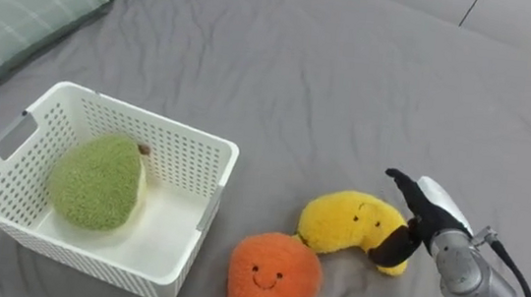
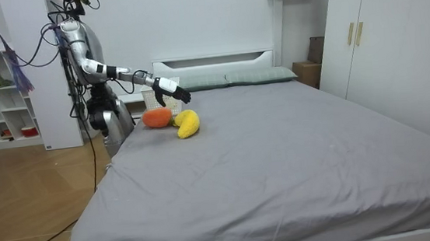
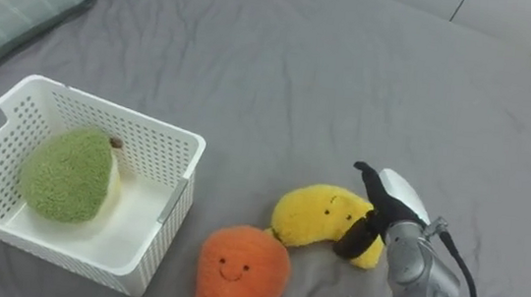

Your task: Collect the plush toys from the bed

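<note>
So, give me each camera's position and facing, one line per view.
Left eye view: on the robot's head, looking down at the bed and white basket; right hand shows at lower right.
Right eye view: beside it on the head, same downward look, same hand.
Room view: stands beyond the bed's foot, facing the headboard; the whole robot stands at the room view's left.
Shared: all three show the yellow toy and orange toy.
</note>
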`<state>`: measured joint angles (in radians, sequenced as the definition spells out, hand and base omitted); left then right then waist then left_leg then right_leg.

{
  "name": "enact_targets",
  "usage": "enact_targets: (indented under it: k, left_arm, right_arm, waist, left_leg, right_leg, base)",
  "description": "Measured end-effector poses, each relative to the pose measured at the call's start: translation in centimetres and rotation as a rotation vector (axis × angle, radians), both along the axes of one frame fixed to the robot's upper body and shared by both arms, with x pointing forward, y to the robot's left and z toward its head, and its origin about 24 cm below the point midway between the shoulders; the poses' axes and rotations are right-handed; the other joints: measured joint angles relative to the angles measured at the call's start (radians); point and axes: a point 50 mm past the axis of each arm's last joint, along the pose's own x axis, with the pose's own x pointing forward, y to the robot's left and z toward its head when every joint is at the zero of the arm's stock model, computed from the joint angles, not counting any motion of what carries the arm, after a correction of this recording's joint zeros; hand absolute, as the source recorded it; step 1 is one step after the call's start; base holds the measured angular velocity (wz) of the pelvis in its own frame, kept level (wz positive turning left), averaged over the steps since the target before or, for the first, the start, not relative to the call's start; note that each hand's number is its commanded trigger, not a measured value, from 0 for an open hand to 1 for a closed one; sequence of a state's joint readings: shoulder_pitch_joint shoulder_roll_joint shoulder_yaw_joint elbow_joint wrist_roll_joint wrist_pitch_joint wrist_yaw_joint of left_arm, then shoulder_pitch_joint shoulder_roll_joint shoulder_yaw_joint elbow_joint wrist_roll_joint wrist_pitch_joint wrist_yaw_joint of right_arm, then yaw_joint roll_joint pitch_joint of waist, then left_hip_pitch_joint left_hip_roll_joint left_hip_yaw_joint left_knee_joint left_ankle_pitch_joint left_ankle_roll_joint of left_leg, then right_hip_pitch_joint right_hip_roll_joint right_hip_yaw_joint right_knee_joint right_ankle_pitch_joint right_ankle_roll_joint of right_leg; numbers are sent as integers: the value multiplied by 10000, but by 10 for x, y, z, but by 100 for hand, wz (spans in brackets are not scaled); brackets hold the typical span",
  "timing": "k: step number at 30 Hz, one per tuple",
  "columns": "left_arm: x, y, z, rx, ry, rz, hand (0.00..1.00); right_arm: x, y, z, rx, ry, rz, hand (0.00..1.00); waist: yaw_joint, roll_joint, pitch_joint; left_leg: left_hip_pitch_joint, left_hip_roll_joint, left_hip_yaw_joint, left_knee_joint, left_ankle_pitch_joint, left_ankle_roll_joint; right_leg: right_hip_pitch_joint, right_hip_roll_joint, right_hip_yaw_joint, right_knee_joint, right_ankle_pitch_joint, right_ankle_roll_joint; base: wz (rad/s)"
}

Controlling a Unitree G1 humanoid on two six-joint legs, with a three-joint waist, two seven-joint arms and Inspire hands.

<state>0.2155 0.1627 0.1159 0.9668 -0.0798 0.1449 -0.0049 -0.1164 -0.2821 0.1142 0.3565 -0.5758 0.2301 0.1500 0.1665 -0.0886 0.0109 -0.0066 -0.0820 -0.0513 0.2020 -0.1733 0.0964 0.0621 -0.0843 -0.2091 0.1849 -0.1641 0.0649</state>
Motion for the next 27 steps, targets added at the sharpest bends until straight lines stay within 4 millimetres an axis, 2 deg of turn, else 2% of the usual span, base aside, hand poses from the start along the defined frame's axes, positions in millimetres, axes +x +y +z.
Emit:
enact_targets:
  k: [1, 7, 12, 14, 18, 22, 27]
  left_arm:
    - [-1, 2, 0, 50, 37, 2, 0]
    - [-6, 4, -2, 63, 278, 56, 0]
    - [-16, 1, -6, -47, 860, 18, 0]
    - [-16, 1, -6, -81, 866, -1, 0]
    - [-14, -1, -7, -116, 934, -294, 0]
    - [0, -2, -6, -82, 639, -449, 0]
    - [17, -5, -5, -162, 188, -677, 0]
  right_arm:
    - [0, 0, -1, 197, -31, -80, 0]
    - [16, -3, -2, 522, -425, -653, 0]
    - [26, -8, -9, 579, -423, -1067, 0]
    - [25, -13, -15, 566, -243, -1461, 0]
    - [22, -20, -26, 873, 182, -2058, 0]
    - [31, -23, -20, 546, 20, -1876, 0]
    - [35, -27, -17, 177, 132, -1798, 0]
  waist:
    - [-4, -55, -37]
    - [301, -102, -23]
    - [378, -43, 61]
    - [522, -47, 73]
    - [681, -62, 78]
    - [630, -203, 153]
    - [609, -256, 158]
  left_leg:
    - [-186, -9, -100, 51, 16, -21]
    - [-837, -28, -532, 388, 52, -85]
    - [-1361, -115, -1065, 682, 94, -152]
    - [-1783, -150, -1247, 759, 148, -199]
    - [-2170, -169, -1336, 828, 202, -220]
    - [-2419, -167, -1386, 827, 233, -249]
    - [-2542, -176, -1407, 824, 234, -247]
  right_leg:
    - [-122, -7, -154, 4, 7, -11]
    - [-448, 2, -715, -6, 35, -56]
    - [-683, -3, -1247, -22, 41, -73]
    - [-1003, -22, -1504, 10, 42, -79]
    - [-1348, -26, -1502, 53, 34, -98]
    - [-1564, -14, -1549, 49, 19, -130]
    - [-1681, -20, -1620, 30, 24, -136]
  base:
    - [26]
    - [26]
    - [34]
    - [25]
    - [9]
    - [3]
    - [1]
